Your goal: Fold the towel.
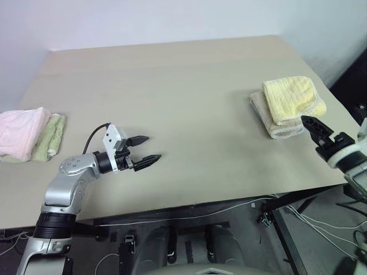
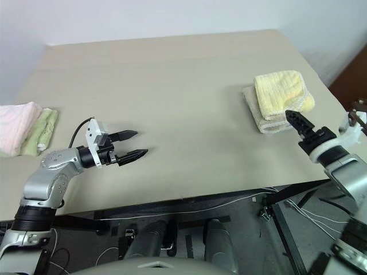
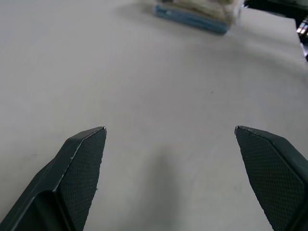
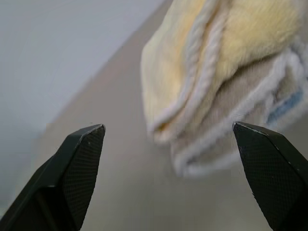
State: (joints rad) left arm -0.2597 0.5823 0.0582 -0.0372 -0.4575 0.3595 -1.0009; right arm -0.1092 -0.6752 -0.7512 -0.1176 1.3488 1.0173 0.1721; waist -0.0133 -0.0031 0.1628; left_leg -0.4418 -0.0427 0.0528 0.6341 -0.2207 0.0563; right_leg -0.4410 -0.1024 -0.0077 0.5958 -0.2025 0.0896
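Note:
The pale yellow towel [image 1: 292, 97] lies folded on top of a beige towel [image 1: 275, 127] near the table's right edge. My right gripper [image 1: 309, 123] hovers just in front of this stack. In the right wrist view its fingers stand wide apart with nothing between them, facing the towel [image 4: 231, 53] and the beige one [image 4: 226, 139] beneath it. My left gripper [image 1: 152, 148] is open over the bare tabletop at the front left, far from the towel, pointing right.
A pink towel [image 1: 20, 132] and a light green towel [image 1: 50, 136] lie folded at the table's left edge. The table [image 1: 189, 91] is wide and beige. Cables [image 1: 309, 220] hang below its front right corner.

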